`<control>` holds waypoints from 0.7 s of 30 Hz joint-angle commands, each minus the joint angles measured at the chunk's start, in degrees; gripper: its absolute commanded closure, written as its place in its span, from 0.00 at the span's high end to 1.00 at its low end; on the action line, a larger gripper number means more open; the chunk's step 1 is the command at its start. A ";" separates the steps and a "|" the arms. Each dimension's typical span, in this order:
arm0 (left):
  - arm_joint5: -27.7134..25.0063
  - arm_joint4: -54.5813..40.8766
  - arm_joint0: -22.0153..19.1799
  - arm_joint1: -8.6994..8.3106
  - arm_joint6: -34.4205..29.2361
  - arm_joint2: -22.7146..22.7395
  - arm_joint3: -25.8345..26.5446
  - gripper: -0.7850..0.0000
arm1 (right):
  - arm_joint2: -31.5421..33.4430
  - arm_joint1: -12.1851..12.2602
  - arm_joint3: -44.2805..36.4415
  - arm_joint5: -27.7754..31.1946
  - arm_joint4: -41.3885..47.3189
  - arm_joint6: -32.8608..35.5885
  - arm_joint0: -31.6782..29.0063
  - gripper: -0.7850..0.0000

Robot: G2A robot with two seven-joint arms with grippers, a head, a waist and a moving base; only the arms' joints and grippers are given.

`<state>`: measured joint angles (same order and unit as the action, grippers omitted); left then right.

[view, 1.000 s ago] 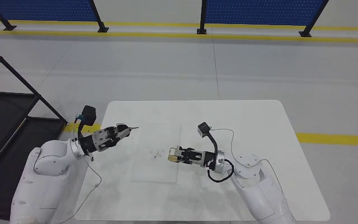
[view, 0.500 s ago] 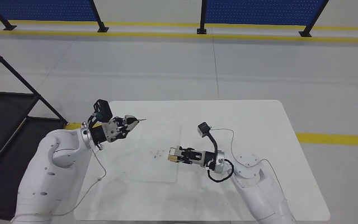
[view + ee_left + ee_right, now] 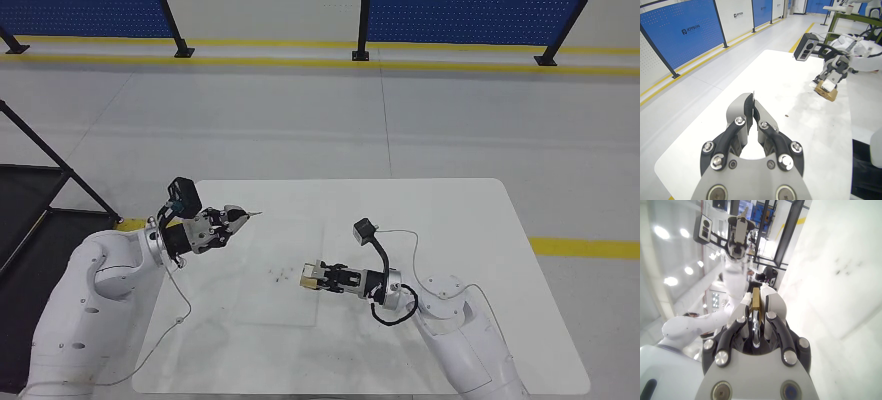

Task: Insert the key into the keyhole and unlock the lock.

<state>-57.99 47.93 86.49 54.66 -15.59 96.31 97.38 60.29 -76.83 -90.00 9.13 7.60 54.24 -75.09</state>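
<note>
My left gripper (image 3: 237, 215) is held above the table's left side, shut on a thin metal key (image 3: 753, 95) whose blade sticks out past the fingertips toward the table's middle. The key's tip (image 3: 254, 213) is a fine point in the top view. Near the table's middle, my right gripper (image 3: 312, 277) is shut on a brass padlock (image 3: 309, 277), the lock's body facing the left arm. In the right wrist view the padlock (image 3: 755, 303) sits edge-on between the fingers, its steel shackle (image 3: 755, 330) running back into the gripper. The left wrist view shows the padlock (image 3: 826, 92) well apart from the key.
The white table (image 3: 450, 220) has a few small dark specks (image 3: 275, 273) near its middle. A black frame (image 3: 45, 205) stands off the table's left edge. Blue barrier panels line the far floor. The table's right half holds no objects.
From one second ago to half a second ago, my left arm turned its wrist and moved the key a little toward the table's far edge; since then it is still. The right arm has not moved.
</note>
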 commanded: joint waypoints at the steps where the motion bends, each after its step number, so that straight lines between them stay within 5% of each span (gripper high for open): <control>1: -0.01 3.82 0.36 -0.33 3.80 -0.87 1.39 0.00 | 0.00 0.00 0.00 0.00 0.00 0.00 0.00 0.00; 5: -0.01 22.50 -0.03 -1.47 17.95 -0.51 1.50 0.00 | 0.00 0.00 0.00 0.00 0.00 0.00 0.00 0.00; 9: 1.62 45.95 -0.57 -2.57 41.40 -1.09 -1.63 0.00 | 0.00 0.00 0.00 0.00 0.00 0.00 0.00 0.00; 15: 22.45 79.72 -2.63 -5.08 75.66 -5.74 -11.93 0.00 | 0.00 0.00 0.00 0.00 0.00 0.00 0.00 0.00; 21: 36.70 88.49 -9.71 -5.72 90.99 -10.48 -21.89 0.00 | 0.00 0.00 0.00 0.00 0.00 0.00 0.00 0.00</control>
<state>-23.59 136.52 77.88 48.91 72.73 86.39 76.76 60.29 -76.83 -90.00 9.13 7.60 54.24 -75.09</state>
